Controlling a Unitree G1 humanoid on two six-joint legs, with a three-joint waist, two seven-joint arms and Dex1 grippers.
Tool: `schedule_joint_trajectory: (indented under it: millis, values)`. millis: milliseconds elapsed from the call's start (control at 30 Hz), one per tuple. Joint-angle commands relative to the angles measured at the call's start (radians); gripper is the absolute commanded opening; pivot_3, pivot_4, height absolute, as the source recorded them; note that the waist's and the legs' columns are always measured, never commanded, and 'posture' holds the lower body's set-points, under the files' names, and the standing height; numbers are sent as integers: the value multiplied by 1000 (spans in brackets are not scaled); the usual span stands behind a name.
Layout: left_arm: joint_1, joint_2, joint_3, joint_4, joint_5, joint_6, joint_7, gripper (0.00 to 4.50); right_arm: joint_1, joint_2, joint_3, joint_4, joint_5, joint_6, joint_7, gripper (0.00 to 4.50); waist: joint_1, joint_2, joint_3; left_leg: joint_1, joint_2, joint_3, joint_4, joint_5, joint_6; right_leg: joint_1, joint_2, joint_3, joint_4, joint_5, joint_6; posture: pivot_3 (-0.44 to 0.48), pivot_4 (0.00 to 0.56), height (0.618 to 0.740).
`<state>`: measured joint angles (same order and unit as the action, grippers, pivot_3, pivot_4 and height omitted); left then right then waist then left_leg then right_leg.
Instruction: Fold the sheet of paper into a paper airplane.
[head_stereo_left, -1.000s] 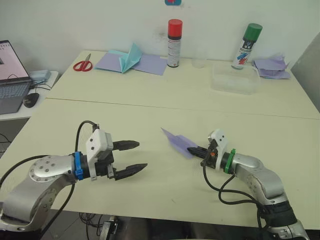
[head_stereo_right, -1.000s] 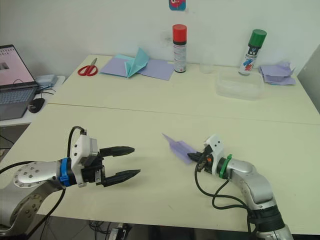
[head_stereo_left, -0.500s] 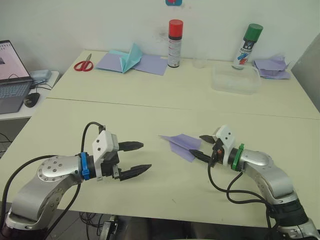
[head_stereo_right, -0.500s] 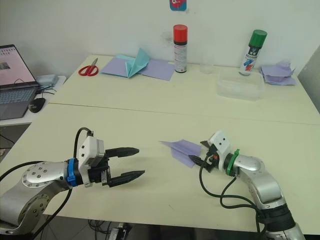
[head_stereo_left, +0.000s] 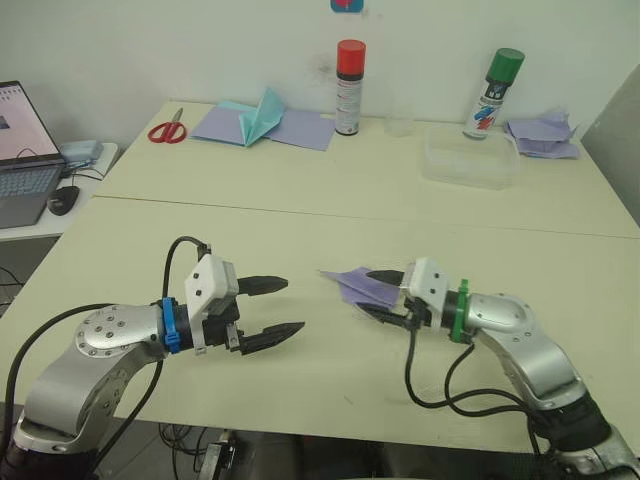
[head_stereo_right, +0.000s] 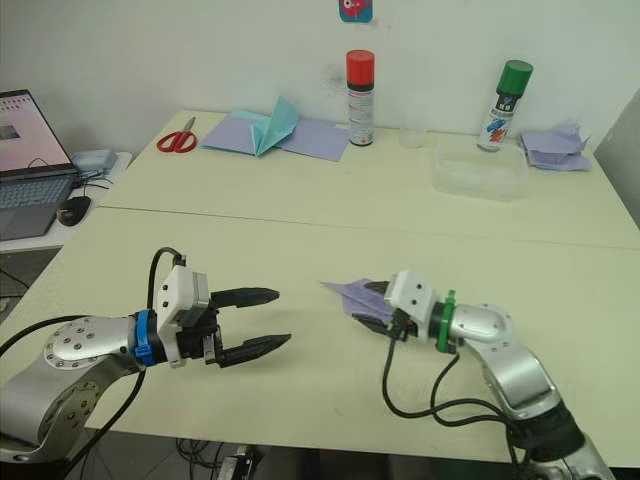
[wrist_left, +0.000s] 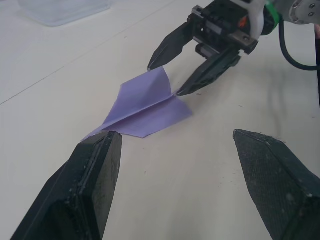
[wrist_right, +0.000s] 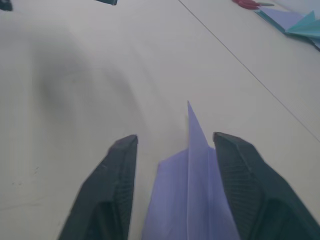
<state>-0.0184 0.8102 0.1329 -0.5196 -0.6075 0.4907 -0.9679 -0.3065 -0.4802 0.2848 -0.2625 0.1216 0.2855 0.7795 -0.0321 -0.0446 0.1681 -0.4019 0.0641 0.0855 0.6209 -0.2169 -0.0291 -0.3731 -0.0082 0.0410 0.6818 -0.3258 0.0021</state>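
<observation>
The paper airplane (head_stereo_left: 362, 286) lies flat on the counter (head_stereo_left: 330, 210), its pointed nose aimed away from my right jaws (head_stereo_left: 382, 294). Those jaws stand released, one finger on each side of the plane's tail end, with the raised centre fold running up between them; the lower fingertip (wrist_left: 181, 92) is right at the tail's edge, and I cannot tell if it touches. My left jaws (head_stereo_left: 280, 307) hover released too, well apart from the plane, on its nose side.
</observation>
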Motion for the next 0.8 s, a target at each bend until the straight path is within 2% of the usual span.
schedule_joint_trajectory:
  millis: [33,467,567,733,800]
  values:
    - [-7,21,-15,-29,40,-25,-2,3936,-31,15,32,51,-65,-37,-27,2446,0,0,0,0,0,0,1,0,0,0,0,0,0,0,0,0,150,740]
    - [-28,5,-13,-55,25,-5,20,3936,-96,44,56,166,-156,-8,-33,2446,1,0,0,-1,0,0,3,0,0,0,0,0,1,1,-2,0,150,740]
    - [-27,5,-21,-50,38,-17,17,3936,-96,53,48,176,-153,14,-38,1803,0,0,0,-1,0,0,3,0,0,0,0,0,1,1,-2,0,150,740]
    - [-38,-5,-31,-46,39,-14,23,3936,-98,64,31,196,-141,74,-51,40,0,0,0,-1,0,0,3,0,0,0,0,0,1,1,-2,0,150,740]
    - [-40,-6,-32,-46,38,-13,24,3936,-99,71,17,197,-130,99,-55,12,0,0,0,-1,0,0,3,0,0,0,0,0,1,1,-2,0,150,740]
